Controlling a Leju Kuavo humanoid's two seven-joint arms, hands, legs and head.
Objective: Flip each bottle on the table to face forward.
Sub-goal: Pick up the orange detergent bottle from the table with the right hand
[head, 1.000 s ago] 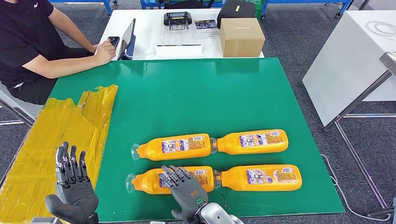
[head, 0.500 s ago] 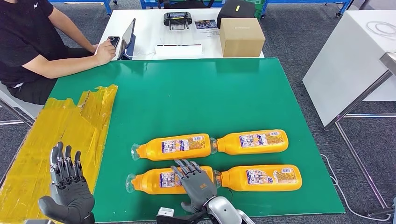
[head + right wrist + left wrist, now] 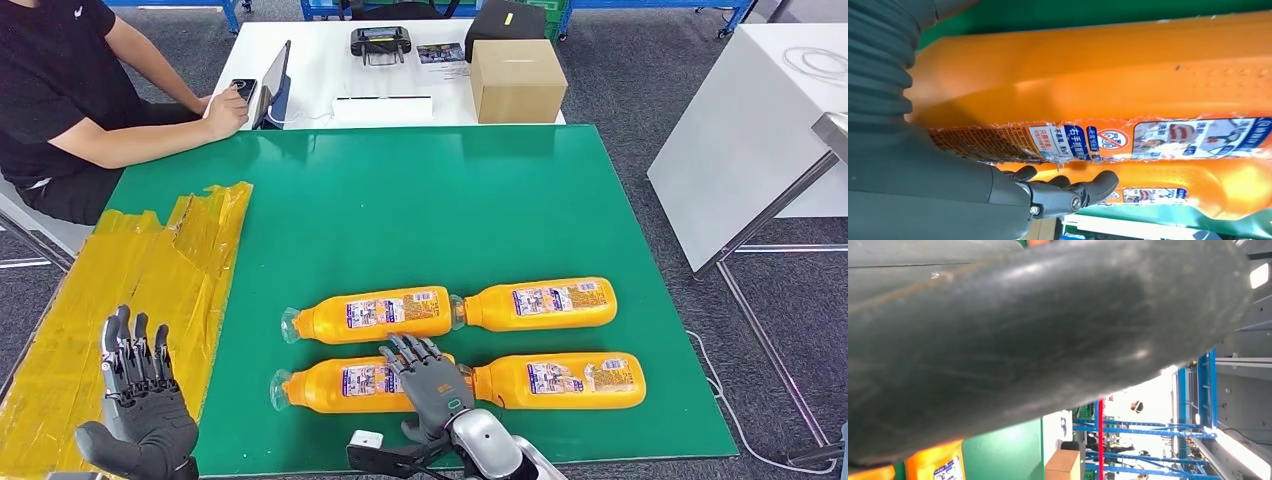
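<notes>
Seen from the head view: four orange bottles lying on their sides in two rows on the green tabletop [image 3: 420, 200], toward its near edge and right of centre. Far row: far-left bottle [image 3: 370, 315] touching end to end with the far-right bottle [image 3: 540, 303]. Near row: near-left bottle [image 3: 345, 386] and near-right bottle [image 3: 560, 380], labels up on all four. Right robot hand [image 3: 428, 380] moving over the near row where its two bottles meet, fingers spread and flat, palm down, wrapped around nothing. Left robot hand [image 3: 140, 400] raised over the yellow taped sheet [image 3: 140, 270] at the tabletop's left edge, palm up, fingers apart and upright, holding nothing, well apart from every bottle. Beyond the far edge: a seated person [image 3: 70, 100] with a hand on a tablet [image 3: 275, 80], a cardboard box [image 3: 517, 78] on a white table [image 3: 300, 55]. From the right wrist view, up close: torn edge of a label [image 3: 1088, 137] on an orange bottle body, dark fingertips [image 3: 1098, 185] extended just beside it, a second labelled bottle behind. From the left wrist view: mostly a dark blurred surface right at the lens, with a strip of green tabletop, a bottle corner [image 3: 938, 465] and blue racking [image 3: 1198, 405] in the distance.
</notes>
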